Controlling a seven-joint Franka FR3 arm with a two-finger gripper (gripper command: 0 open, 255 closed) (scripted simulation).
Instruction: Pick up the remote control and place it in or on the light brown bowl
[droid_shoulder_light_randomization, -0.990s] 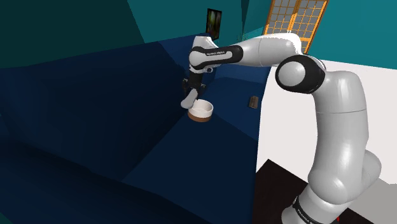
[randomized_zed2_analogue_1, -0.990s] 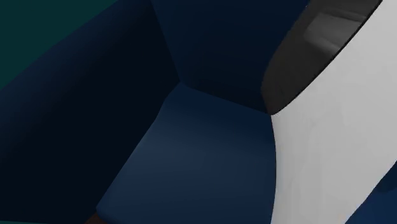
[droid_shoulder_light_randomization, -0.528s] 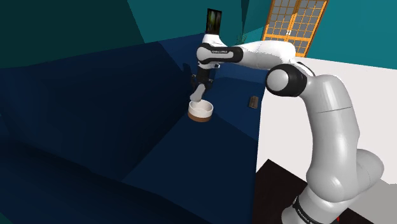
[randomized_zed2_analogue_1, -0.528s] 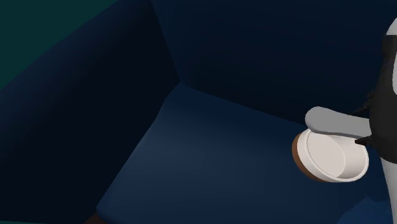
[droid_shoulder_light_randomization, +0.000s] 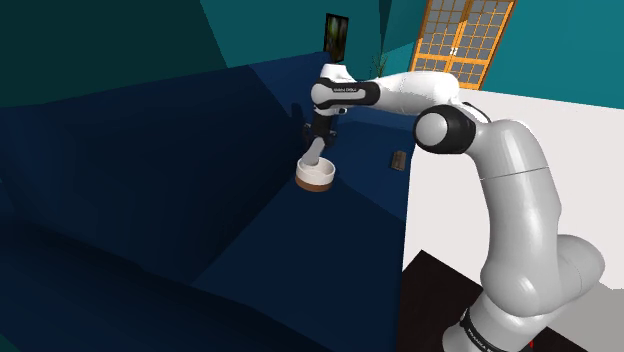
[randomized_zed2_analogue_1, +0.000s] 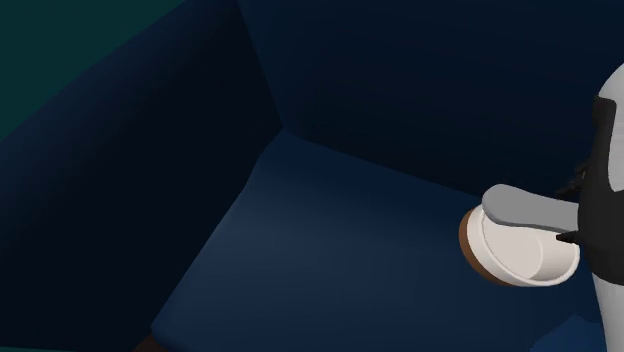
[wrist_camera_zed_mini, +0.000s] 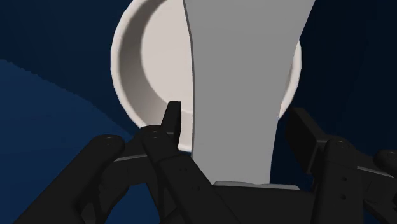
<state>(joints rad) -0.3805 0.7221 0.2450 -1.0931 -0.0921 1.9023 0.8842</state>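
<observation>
The step in hand is the release. The grey remote control (wrist_camera_zed_mini: 238, 83) slants down from the gripper (wrist_camera_zed_mini: 236, 114), and its far end lies inside the bowl (wrist_camera_zed_mini: 124, 63), which is white within and brown on its outer band. The bowl sits on a dark blue surface (droid_shoulder_light_randomization: 200, 180).

To do this well, the fingers should spread fully before the hand moves at all. The hand should then draw back along the remote's length, so that neither finger catches an edge and drags it out. The remote looks longer than the bowl is wide, so I judge it will end up leaning on the rim rather than lying flat (a nudge could tip it over the side).

In the wrist view the fingers (wrist_camera_zed_mini: 173, 121) stand a little wider than the remote. A thin sliver of gap shows on each side, so they appear parted and not clamping it. The remote lies between them without plain contact.
</observation>
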